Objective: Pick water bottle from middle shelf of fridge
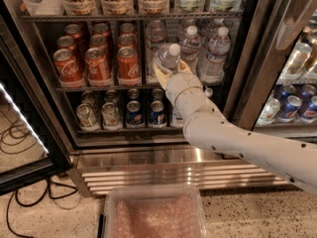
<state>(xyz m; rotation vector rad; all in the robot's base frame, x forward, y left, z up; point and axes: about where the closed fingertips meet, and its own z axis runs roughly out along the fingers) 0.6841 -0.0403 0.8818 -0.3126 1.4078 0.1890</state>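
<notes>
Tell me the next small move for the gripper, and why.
Probably draw the gripper straight back out of the fridge. It appears closed on the water bottle, which leans tilted at the front of the middle shelf, with other bottles close behind it and red cans beside it.
</notes>
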